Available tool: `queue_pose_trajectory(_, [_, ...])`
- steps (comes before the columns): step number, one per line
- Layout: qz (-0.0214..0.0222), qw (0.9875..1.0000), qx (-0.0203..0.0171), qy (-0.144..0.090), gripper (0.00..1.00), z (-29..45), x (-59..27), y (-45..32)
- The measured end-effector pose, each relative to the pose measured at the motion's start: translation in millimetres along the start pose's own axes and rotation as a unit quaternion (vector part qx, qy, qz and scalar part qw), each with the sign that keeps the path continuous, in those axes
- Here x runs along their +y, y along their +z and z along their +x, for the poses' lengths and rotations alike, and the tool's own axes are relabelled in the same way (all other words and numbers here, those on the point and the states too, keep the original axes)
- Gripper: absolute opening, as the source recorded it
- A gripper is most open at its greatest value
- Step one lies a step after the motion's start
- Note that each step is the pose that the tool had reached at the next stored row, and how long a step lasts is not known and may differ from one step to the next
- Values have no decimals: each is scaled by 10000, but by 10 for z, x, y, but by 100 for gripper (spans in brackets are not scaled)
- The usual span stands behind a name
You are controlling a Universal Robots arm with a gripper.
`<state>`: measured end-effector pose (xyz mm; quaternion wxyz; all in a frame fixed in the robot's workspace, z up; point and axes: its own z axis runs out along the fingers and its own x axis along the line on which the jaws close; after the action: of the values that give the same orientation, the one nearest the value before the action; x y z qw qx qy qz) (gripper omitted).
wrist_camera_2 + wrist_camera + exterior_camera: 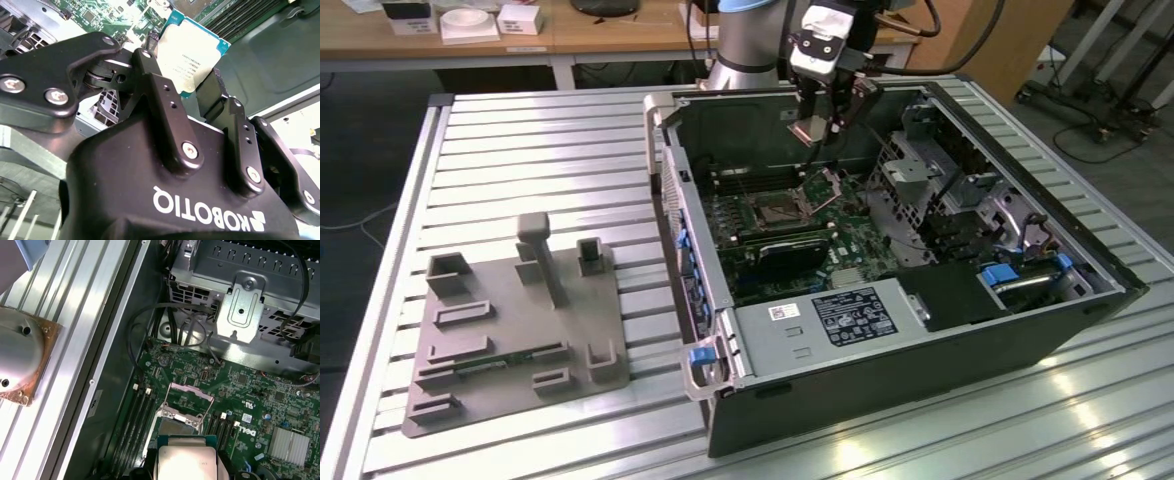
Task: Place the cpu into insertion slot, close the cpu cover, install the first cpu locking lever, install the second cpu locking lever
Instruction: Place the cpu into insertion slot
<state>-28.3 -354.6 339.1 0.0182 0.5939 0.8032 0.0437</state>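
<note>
The gripper (182,70) is clenched on the cpu (192,52), pinching two opposite edges and holding it flat-faced over the open computer case (921,360), apart from the board. The insertion slot (774,212) lies below it, slightly toward the exterior view's left, with the cpu cover (826,185) tilted up beside it.

Work surface: a ribbed aluminium table (520,130), its slats running across in the exterior view. Two items rest directly on it. A black computer case (907,390) lies on its side, open face up, toward the exterior view's right. A grey fixture plate (500,305) with upright blocks lies flat toward the exterior view's left, well apart from the case.
</note>
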Motion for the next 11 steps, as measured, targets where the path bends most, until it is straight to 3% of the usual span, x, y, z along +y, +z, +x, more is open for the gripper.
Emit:
queue_pose_trajectory(5, [-6,9995,-30,326,54,-1,-3,26])
queue_pose_trajectory(11, [-7,9994,-33,350,54,-1,-4,33])
